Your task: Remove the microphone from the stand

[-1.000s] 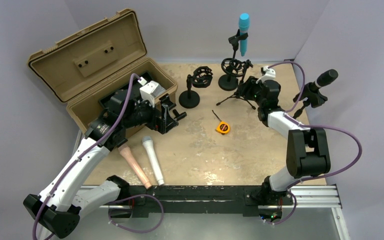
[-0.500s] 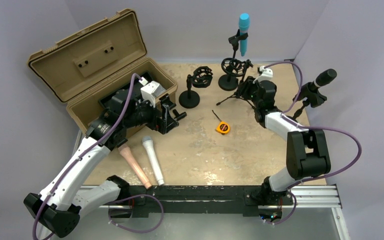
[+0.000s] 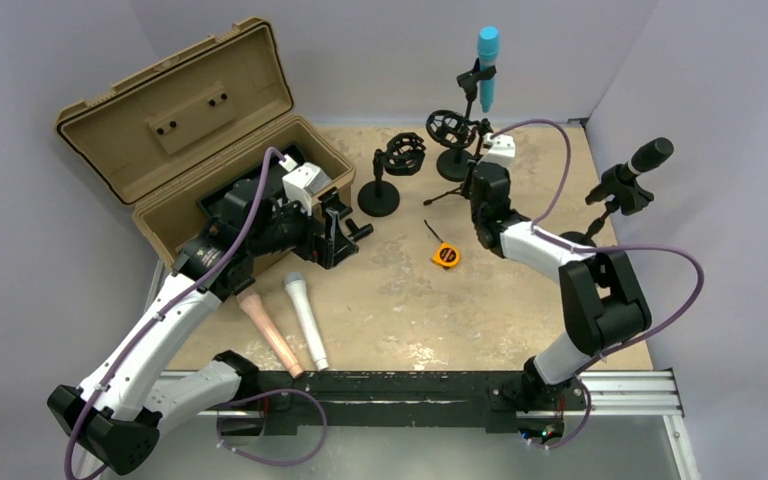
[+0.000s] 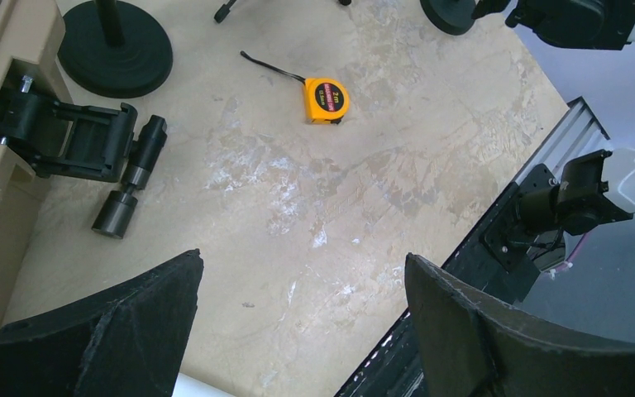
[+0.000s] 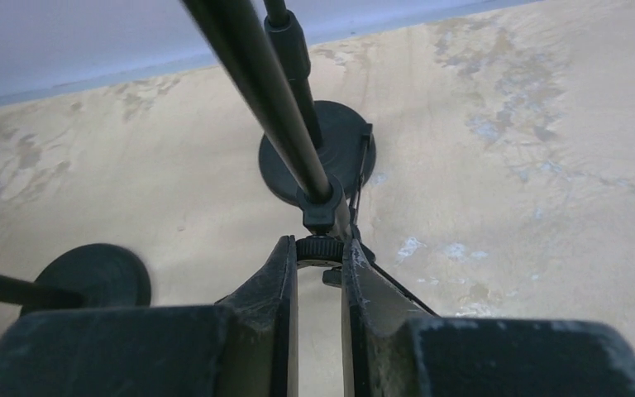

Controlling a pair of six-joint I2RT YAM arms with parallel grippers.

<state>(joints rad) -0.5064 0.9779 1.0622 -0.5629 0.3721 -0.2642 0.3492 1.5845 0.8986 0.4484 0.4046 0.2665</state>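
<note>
A blue microphone [image 3: 487,65] stands upright in a clip on a tall stand at the back. A black microphone [image 3: 650,157] sits in a stand at the far right. My right gripper [image 3: 479,182] is low beside the back stands. In the right wrist view it [image 5: 321,253] is shut on the knurled collar [image 5: 321,246] of a tripod stand, whose pole [image 5: 256,83] rises up and to the left. My left gripper [image 3: 345,235] hangs open and empty above the table by the case; the left wrist view [image 4: 302,269] shows bare table between its jaws.
An open tan case [image 3: 190,140] stands at the back left. A white microphone [image 3: 305,320] and a tan one [image 3: 270,332] lie near the front left. A yellow tape measure [image 3: 446,254] lies mid-table. Round-base stands [image 3: 378,197] [image 5: 322,153] stand near the tripod.
My right gripper has moved slightly left, and the tripod with its ring mount has shifted left with it. The blue microphone and the left arm have not moved.
</note>
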